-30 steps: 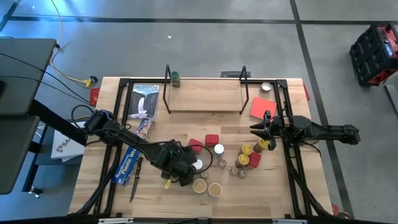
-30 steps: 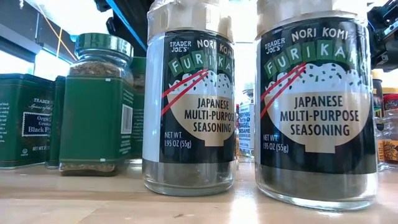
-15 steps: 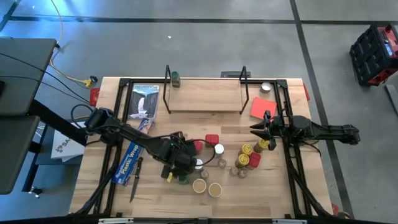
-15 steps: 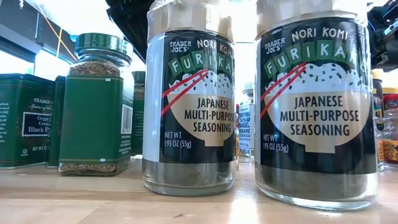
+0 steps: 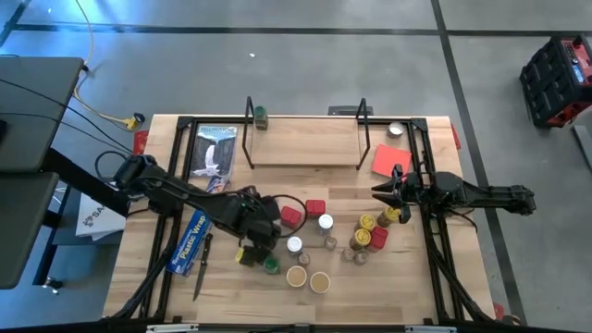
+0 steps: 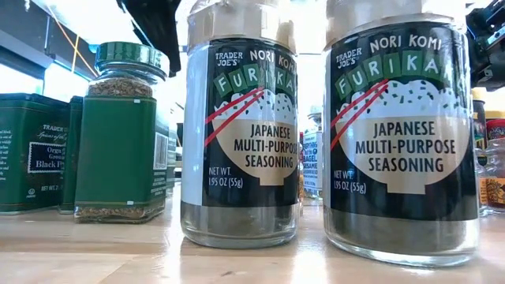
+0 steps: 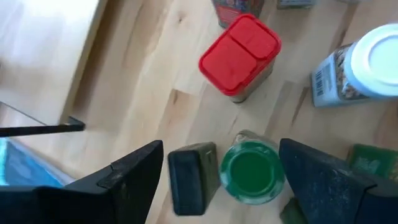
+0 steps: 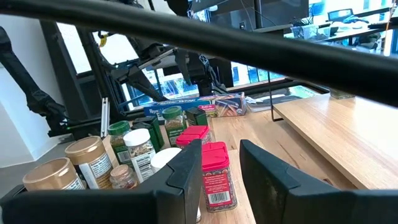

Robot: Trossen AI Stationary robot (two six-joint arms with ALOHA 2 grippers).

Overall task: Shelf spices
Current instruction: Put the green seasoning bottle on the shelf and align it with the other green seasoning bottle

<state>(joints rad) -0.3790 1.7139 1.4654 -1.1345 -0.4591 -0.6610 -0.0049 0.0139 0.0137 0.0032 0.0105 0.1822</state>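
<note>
The spices stand in a cluster mid-table: red tins (image 5: 315, 207), white-lidded jars (image 5: 325, 222), tan-lidded jars (image 5: 296, 276) and yellow-lidded ones (image 5: 367, 222). A green-lidded jar (image 7: 252, 174) and a dark green tin (image 7: 193, 177) stand side by side on the table. My left gripper (image 7: 221, 155) (image 5: 257, 250) hangs open above them, its fingers wide on either side and touching neither. The shelf (image 5: 305, 139) stands at the far edge with one green-lidded jar (image 5: 261, 116) at its left end. My right gripper (image 5: 379, 194) waits open at the right, level, with nothing between its fingers (image 8: 186, 168).
A long blue plastic-wrap box (image 5: 192, 242) and a dark slim tool (image 5: 199, 273) lie at the near left. A packet (image 5: 215, 157) lies left of the shelf, a red card (image 5: 390, 159) to its right. Two large furikake jars (image 6: 241, 134) fill the low view.
My left gripper has risen and drawn back toward the table's left and far side, still open. The green-lidded jar that it covered in the high view now shows and stands where it was.
</note>
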